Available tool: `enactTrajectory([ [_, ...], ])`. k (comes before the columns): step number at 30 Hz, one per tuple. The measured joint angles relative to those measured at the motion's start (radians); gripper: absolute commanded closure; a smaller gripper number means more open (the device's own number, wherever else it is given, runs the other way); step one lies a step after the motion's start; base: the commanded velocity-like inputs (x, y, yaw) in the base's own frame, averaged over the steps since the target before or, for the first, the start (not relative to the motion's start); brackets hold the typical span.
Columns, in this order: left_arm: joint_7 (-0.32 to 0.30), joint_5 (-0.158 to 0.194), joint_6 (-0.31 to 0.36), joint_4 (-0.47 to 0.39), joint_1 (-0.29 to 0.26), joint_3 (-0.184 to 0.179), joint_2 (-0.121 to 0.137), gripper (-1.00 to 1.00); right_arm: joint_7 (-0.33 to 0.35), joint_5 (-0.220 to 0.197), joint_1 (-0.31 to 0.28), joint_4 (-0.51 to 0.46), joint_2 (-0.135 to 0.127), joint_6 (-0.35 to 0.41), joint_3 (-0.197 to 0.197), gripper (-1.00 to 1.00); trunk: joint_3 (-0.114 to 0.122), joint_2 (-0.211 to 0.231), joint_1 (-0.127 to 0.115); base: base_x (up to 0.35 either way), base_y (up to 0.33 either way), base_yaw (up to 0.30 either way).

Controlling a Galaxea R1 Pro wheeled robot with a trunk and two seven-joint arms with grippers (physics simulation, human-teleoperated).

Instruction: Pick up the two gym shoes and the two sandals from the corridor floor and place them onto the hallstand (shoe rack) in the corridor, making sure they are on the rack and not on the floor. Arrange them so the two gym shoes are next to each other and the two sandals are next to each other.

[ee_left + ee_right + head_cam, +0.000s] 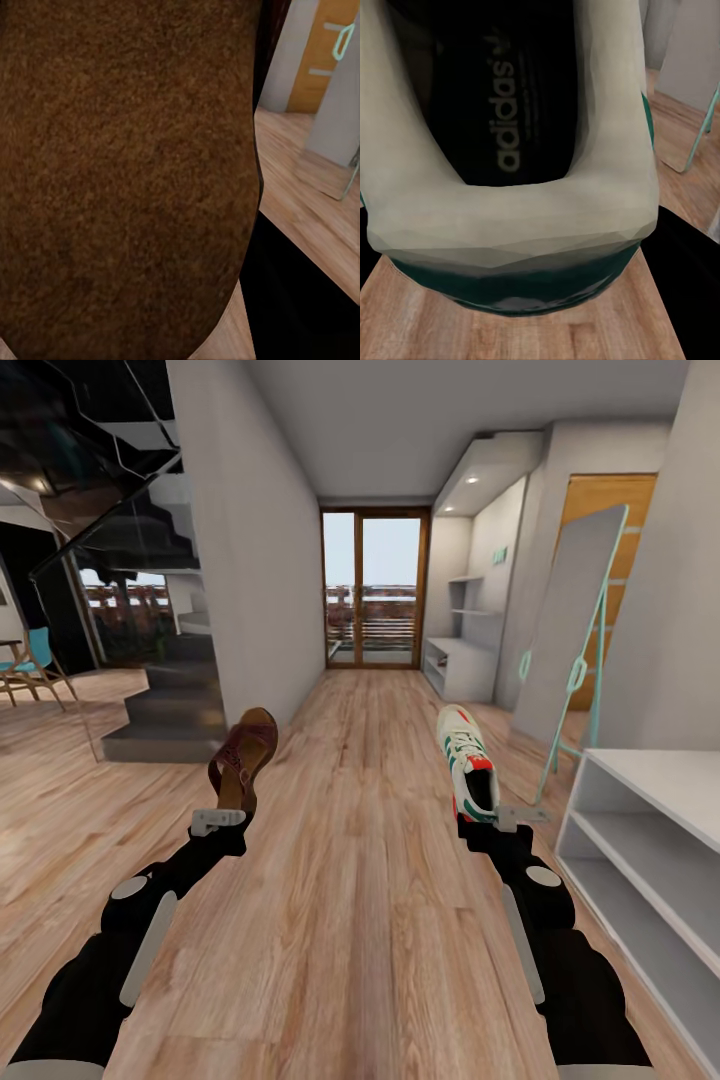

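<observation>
My left gripper is shut on the heel end of a brown sandal, held up over the corridor floor with its toe pointing away. Close up in the left wrist view, the sandal is a broad brown surface. On the right, a white gym shoe with green stripes and red accents is held at its heel, my right gripper shut on it. The right wrist view looks into the gym shoe and its dark insole. The hallstand stands far down the corridor on the right, under stepped shelves.
A plain low grey bench with open tiers stands close on my right. A tall mirror on a teal frame leans against the right wall. Dark stairs rise at left. A glass door closes the corridor's far end.
</observation>
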Motion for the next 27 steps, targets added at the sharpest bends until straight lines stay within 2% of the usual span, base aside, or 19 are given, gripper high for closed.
enactTrajectory([
  [27,0.000,0.000,0.000,0.000,0.000,0.000,0.000,1.00,0.000,0.000,0.000,0.000,0.000,0.000,0.000,1.00,0.000,0.000,0.000,0.344,0.000,0.000],
])
